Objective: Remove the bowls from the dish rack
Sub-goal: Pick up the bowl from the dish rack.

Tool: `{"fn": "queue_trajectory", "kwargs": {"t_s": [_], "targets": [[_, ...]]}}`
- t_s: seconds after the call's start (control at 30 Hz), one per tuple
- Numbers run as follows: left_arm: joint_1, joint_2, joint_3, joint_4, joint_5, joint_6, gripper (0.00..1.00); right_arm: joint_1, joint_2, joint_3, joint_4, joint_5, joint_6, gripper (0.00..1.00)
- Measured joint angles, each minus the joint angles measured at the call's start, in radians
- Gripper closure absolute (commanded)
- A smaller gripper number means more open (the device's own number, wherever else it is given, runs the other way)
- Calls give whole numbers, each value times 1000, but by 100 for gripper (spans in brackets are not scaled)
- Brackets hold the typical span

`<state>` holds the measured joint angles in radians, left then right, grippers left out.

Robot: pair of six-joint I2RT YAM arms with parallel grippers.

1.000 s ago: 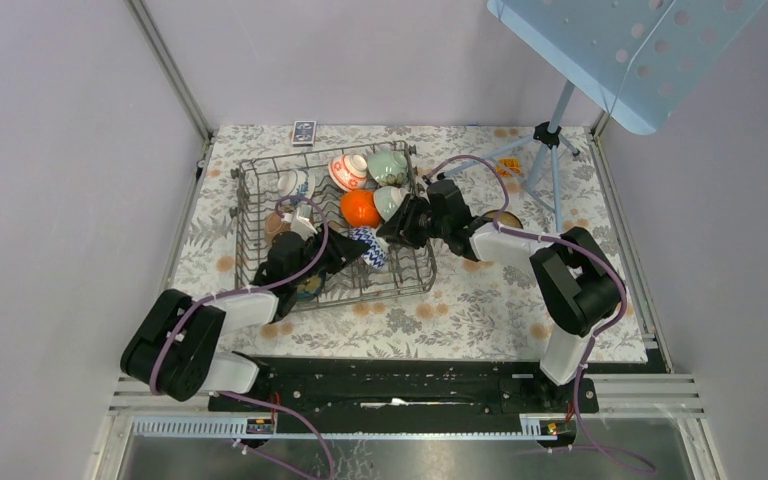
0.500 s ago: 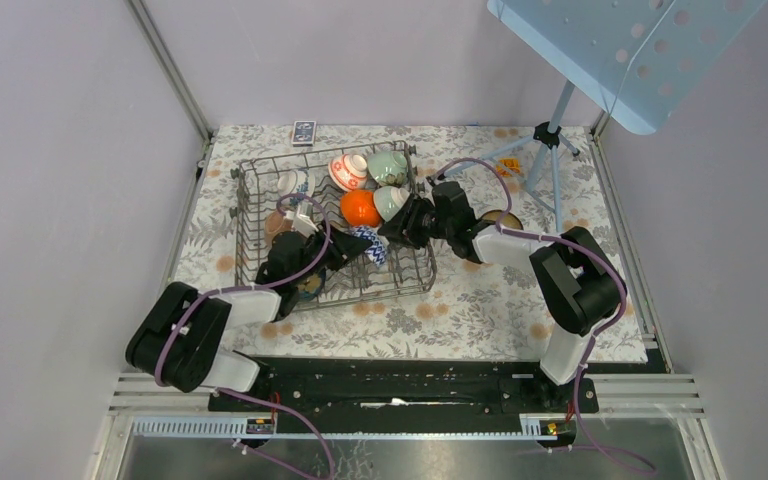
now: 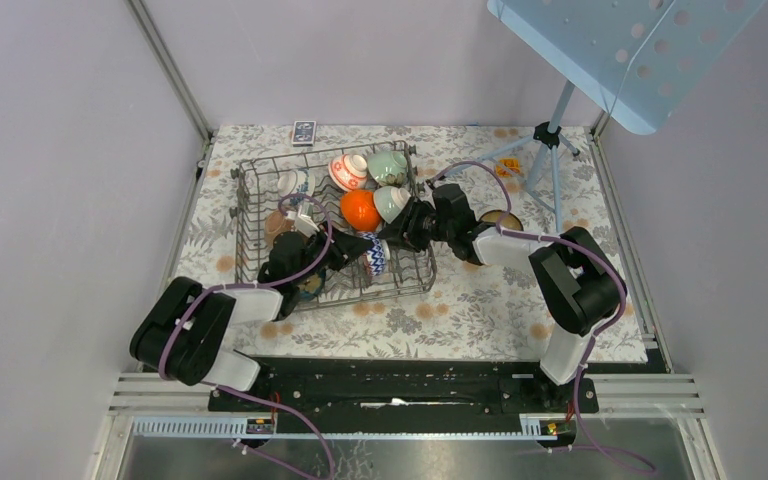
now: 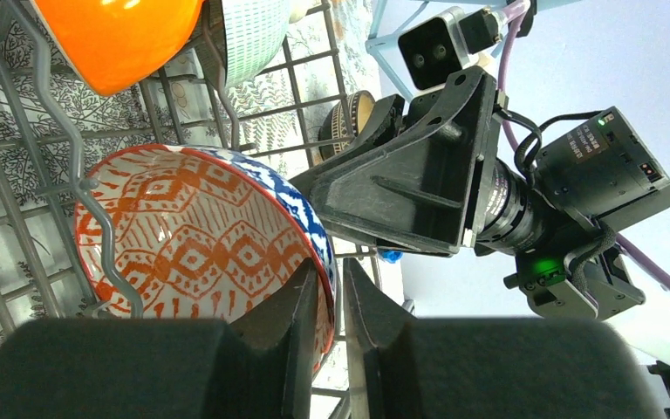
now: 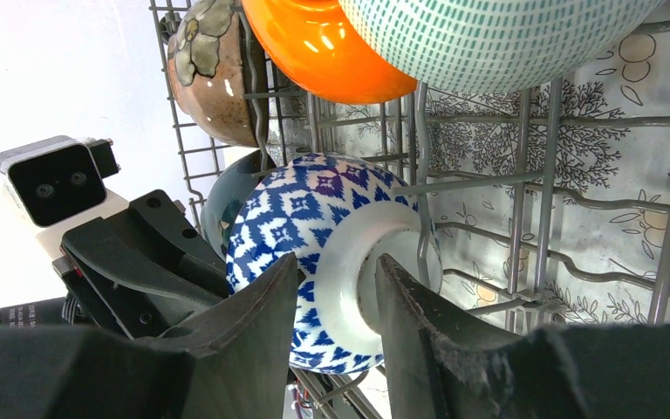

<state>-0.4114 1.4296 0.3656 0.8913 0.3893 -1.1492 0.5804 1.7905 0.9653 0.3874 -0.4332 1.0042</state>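
Observation:
The grey wire dish rack [image 3: 260, 195] holds several bowls. My left gripper [image 3: 358, 247] is shut on the rim of a bowl that is blue-patterned outside [image 3: 376, 256] and orange-patterned inside [image 4: 192, 227]. In the left wrist view the gripper [image 4: 330, 281] has one finger inside the rim and one outside. The bowl is tilted on its side over the rack's front right tines. My right gripper [image 3: 400, 226] is open just beyond it. In the right wrist view the gripper [image 5: 336, 266] has its fingers either side of the bowl's white foot [image 5: 375, 262], without clear contact.
An orange bowl [image 3: 360, 208], a green-dashed bowl [image 3: 391, 202], a pale green bowl [image 3: 387, 165], a red-and-white bowl [image 3: 348, 170] and a brown floral bowl [image 5: 214, 70] sit in the rack. A dark bowl [image 3: 505, 220] stands on the tablecloth at the right. A tripod [image 3: 550, 140] stands at the back right.
My left gripper has carried the blue bowl a little to the right and turned it. My right gripper has hardly moved, staying beside the bowl.

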Motion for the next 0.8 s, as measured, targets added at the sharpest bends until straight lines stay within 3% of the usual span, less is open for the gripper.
{"fn": "queue_trajectory", "kwargs": {"t_s": [0.27,0.6,0.8], "targets": [[0,5,0,0,10,-11,100,-1,-2,0,0,1,-1,53],[-4,-14,0,-11,19,-7,100,-3,-41,1,-63,0,-36,28],[-4,-69,0,-28,19,-2,100,-3,-105,10,-119,1,-60,21]]}}
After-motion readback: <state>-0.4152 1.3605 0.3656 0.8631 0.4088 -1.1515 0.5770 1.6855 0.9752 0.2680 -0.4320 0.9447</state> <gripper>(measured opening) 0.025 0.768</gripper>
